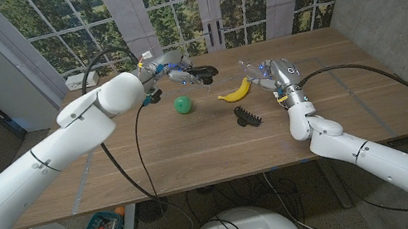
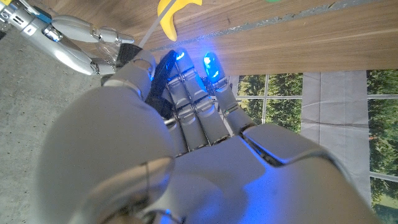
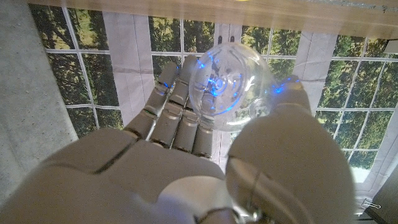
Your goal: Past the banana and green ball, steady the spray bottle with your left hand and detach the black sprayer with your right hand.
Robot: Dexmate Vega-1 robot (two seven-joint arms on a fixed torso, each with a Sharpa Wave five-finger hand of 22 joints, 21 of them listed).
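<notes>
- Fingers of left hand (image 1: 180,75) clench what looks like the black sprayer (image 1: 206,72), behind and left of banana (image 1: 235,90).
- Ball (image 1: 183,105) lies left of banana.
- Right hand (image 1: 280,76) grasps clear bottle (image 3: 230,87) just right of banana, long axis seemingly toward sprayer.
</notes>
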